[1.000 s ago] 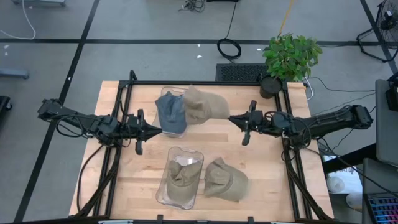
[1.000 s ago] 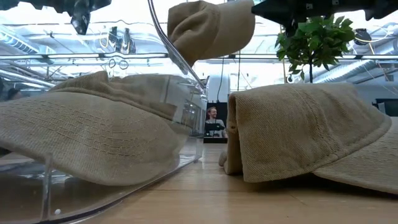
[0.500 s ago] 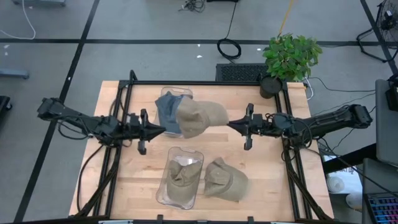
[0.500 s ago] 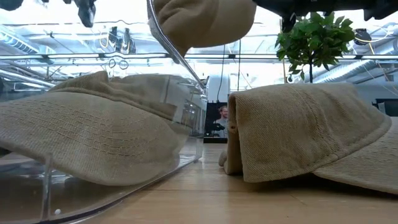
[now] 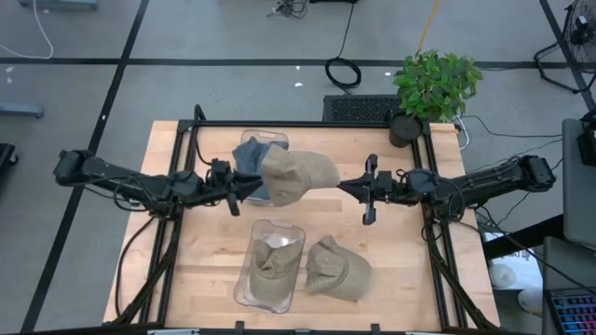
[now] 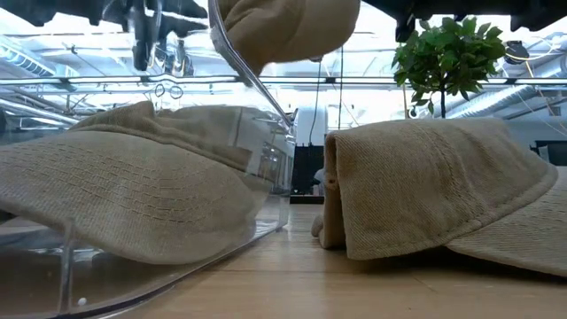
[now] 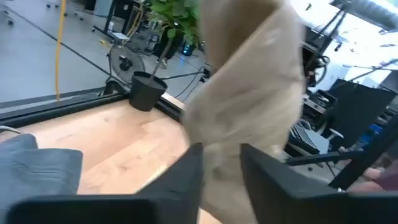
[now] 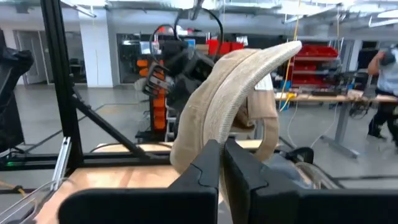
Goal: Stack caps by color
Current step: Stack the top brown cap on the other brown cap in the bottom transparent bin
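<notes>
A tan cap of soft ribbed fabric hangs in the air between the two grippers, above the far clear bin and overlapping the slate blue-grey cap that lies in that bin. Its long axis runs across the table from one arm to the other, the rounded crown toward the left arm. The right gripper is clenched on the cap's edge; in the right wrist view the curved brim rises from between its dark fingers. The left gripper reaches toward the cap's other side with its fingers parted, the limp cloth still beyond their tips. Nearer than that far bin, a second clear plastic bin with rounded corners holds another tan cap. Just beside this bin a third tan cap lies crumpled on the pale wooden table.
</notes>
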